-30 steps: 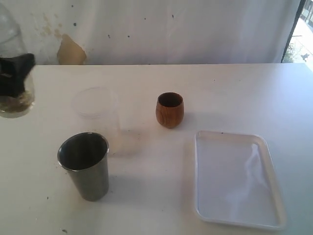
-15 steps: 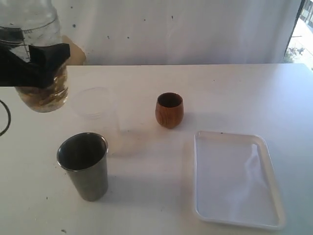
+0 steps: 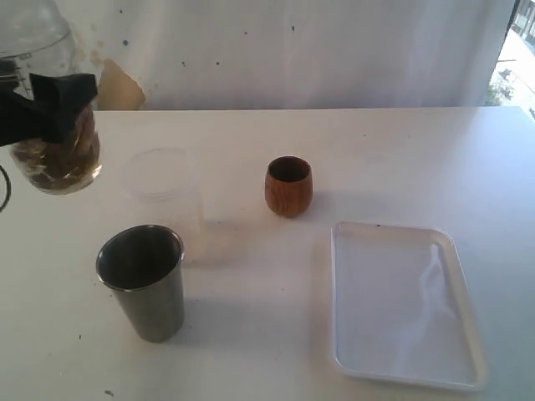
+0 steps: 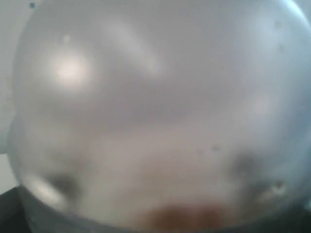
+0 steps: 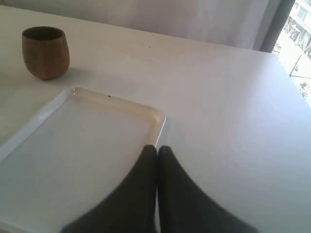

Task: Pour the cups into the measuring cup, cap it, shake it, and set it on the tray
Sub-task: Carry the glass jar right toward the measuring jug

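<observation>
My left gripper is shut on the clear measuring cup, held in the air at the far left; brown bits lie in its bottom and its top is cut off by the frame. That cup fills the left wrist view as a blur. The steel tumbler stands upright at the front left. The brown wooden cup stands mid-table and also appears as the wooden cup. My right gripper is shut and empty, hanging over the rim of the white tray, which also shows as the tray.
A frosted unmarked plastic cup stands just behind the steel tumbler, right of the held cup. A white curtain hangs along the table's far edge. A window opening shows at the far right.
The measuring cup in my left gripper swung right and up from the left frame edge, then shifted back a little left. Everything on the table stayed put.
</observation>
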`<act>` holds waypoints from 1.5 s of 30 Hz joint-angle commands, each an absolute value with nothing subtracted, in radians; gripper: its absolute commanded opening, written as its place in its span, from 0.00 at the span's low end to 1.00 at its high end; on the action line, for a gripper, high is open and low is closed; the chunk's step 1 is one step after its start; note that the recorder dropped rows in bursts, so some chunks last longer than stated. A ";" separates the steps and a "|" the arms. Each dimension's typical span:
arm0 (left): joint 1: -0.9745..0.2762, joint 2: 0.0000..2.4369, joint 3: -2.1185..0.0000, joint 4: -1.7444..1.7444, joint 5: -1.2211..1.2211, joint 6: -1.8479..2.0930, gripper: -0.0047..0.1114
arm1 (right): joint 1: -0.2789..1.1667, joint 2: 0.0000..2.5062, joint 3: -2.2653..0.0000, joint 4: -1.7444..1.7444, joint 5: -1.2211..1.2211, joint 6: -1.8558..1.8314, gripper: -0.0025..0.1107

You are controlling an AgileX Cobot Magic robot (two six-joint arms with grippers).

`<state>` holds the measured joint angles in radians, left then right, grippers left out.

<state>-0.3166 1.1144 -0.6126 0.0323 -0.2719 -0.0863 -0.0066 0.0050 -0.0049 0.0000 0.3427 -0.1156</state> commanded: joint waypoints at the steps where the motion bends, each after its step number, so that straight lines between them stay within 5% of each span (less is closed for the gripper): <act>1: -0.329 1.093 -0.611 0.303 -0.357 -0.185 0.04 | -0.010 0.000 0.000 0.007 0.342 -0.110 0.02; 5: -0.222 1.148 -0.617 -0.113 -0.357 -0.160 0.04 | -0.010 0.000 0.000 0.007 0.342 -0.108 0.02; 8: -0.280 1.127 -0.609 0.397 -0.348 -0.269 0.04 | -0.010 0.000 0.000 0.007 0.342 -0.108 0.02; 11: -0.205 1.156 -0.609 0.052 -0.365 -0.262 0.04 | -0.010 0.000 0.000 0.007 0.340 -0.108 0.02; 15: -0.232 1.135 -0.605 0.425 -0.380 -0.296 0.04 | -0.010 0.000 0.000 0.007 0.342 -0.108 0.02; 18: -0.146 1.165 -0.613 0.062 -0.374 -0.335 0.04 | -0.010 0.000 0.000 0.007 0.342 -0.106 0.02; 21: -0.201 1.135 -0.602 0.575 -0.398 -0.407 0.04 | -0.010 0.000 0.000 0.007 0.342 -0.106 0.02; 25: -0.125 1.161 -0.617 0.106 -0.365 -0.354 0.04 | -0.010 0.000 0.000 0.008 0.342 -0.101 0.02; 28: -0.217 1.132 -0.619 0.563 -0.383 -0.359 0.04 | -0.010 0.000 0.000 0.007 0.342 -0.101 0.02; 31: -0.139 1.177 -0.668 -0.007 -0.284 -0.238 0.04 | -0.010 0.000 0.000 0.009 0.340 -0.101 0.02; 35: -0.267 1.144 -0.647 0.485 -0.310 -0.235 0.04 | -0.010 0.000 0.000 0.007 0.344 -0.101 0.02; 38: -0.183 1.187 -0.677 -0.019 -0.276 -0.205 0.04 | -0.010 0.000 0.000 0.007 0.335 -0.101 0.02; 41: -0.296 1.150 -0.657 0.436 -0.307 -0.215 0.04 | -0.010 0.000 0.000 0.007 0.344 -0.101 0.02; 45: -0.220 1.174 -0.660 0.010 -0.330 -0.217 0.04 | -0.010 0.000 0.000 0.007 0.335 -0.101 0.02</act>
<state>-0.2619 1.1770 -0.6502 0.2019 -0.2433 -0.2083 -0.0073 0.0000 -0.0049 0.0131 0.3444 -0.1051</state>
